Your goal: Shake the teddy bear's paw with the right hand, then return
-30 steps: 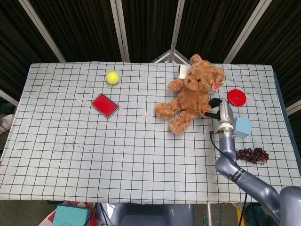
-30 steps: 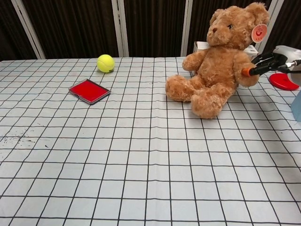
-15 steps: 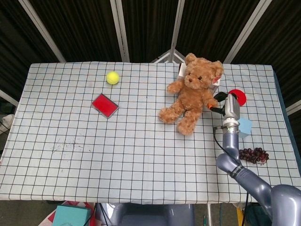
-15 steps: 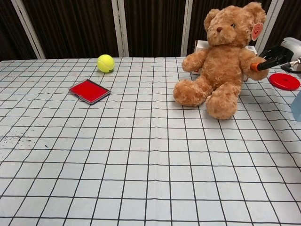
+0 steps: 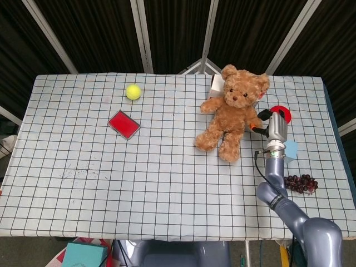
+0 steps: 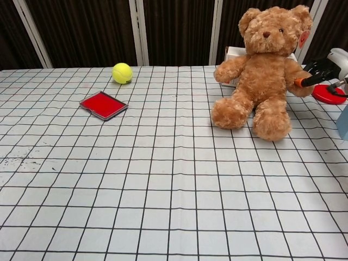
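Our right hand (image 5: 271,125) pinches the teddy bear (image 5: 232,112)'s paw (image 5: 254,121). The paw sticks out sideways toward our fingers (image 6: 315,76). We cannot see our left hand.

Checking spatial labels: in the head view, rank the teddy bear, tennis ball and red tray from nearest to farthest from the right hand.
From the right hand:
1. Teddy bear, directly beside it, to its left.
2. Tennis ball, far left, toward the back.
3. Red tray, far left, slightly farther.

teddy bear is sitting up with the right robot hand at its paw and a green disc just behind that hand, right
Not quite: the disc is red, not green, as the head view shows. The teddy bear does sit up, with the right robot hand at its paw.
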Motion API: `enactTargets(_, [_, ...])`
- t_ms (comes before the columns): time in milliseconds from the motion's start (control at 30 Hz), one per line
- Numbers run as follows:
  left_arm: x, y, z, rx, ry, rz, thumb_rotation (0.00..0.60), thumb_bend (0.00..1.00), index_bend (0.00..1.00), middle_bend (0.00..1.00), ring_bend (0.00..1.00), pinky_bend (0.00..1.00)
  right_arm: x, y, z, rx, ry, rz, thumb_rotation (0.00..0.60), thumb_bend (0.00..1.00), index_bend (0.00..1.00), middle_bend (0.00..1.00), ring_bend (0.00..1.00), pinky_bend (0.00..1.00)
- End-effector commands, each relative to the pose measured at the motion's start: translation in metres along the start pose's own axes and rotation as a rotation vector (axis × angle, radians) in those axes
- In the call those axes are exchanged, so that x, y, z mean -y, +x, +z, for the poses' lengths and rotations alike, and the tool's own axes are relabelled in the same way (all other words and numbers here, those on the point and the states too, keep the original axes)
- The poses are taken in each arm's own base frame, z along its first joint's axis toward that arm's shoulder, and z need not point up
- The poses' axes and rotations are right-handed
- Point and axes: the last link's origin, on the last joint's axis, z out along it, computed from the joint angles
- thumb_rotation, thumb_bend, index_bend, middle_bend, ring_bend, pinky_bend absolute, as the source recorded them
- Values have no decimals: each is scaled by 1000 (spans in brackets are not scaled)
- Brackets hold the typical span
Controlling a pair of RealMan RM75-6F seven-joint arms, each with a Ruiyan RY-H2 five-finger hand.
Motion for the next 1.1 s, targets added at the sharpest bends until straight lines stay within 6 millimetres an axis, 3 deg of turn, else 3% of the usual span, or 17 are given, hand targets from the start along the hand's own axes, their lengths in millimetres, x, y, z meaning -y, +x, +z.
enactTargets(33, [0,0,0,1,-1,0,600,204,258,118,58,192,6,-2,0,-11,22,25,600,417,678,564,417,0])
enactTargets(333, [-1,0,0,3,-3,-3,600,204,258,118,58,192,20,3,2,-32,38,82,600,417,679,564,417,0])
enactTargets(700, [0,1,0,1,-3,-8,600,204,258,118,58,192,-1,-8,-6,20,-32,50,600,416,679,564,417,0])
enactTargets(1100, [1,1,0,1,-4,-12,600,204,258,119,58,192,26,3,-1,-25,45,44,600,417,679,564,417,0])
